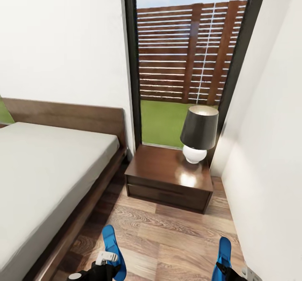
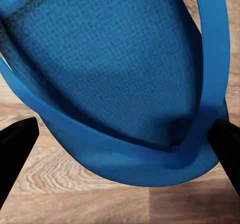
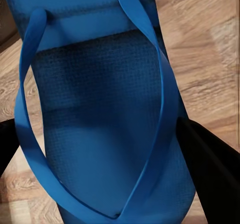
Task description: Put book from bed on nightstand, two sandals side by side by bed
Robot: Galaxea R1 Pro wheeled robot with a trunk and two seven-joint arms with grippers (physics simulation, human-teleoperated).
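Note:
I hold a bright blue sandal in each gripper, low over the wood floor. My left gripper (image 1: 105, 265) is shut on the left sandal (image 1: 112, 245), close beside the bed frame. The left wrist view has that sandal (image 2: 115, 73) wedged between both black fingers (image 2: 17, 154). My right gripper (image 1: 228, 271) is shut on the right sandal (image 1: 224, 253), near the white wall; its thong straps (image 3: 155, 83) run between the fingers (image 3: 210, 169). The bed (image 1: 46, 176) has a bare grey mattress; the book is out of view. A dark-brown nightstand (image 1: 167, 180) stands ahead, beside the headboard.
A black-shaded lamp (image 1: 199, 132) with a white round base stands on the nightstand's right part. Behind it a tall black-framed window (image 1: 184, 63) looks onto grass and a slatted fence. The white wall (image 1: 272, 167) bounds the floor strip (image 1: 167, 239) on the right.

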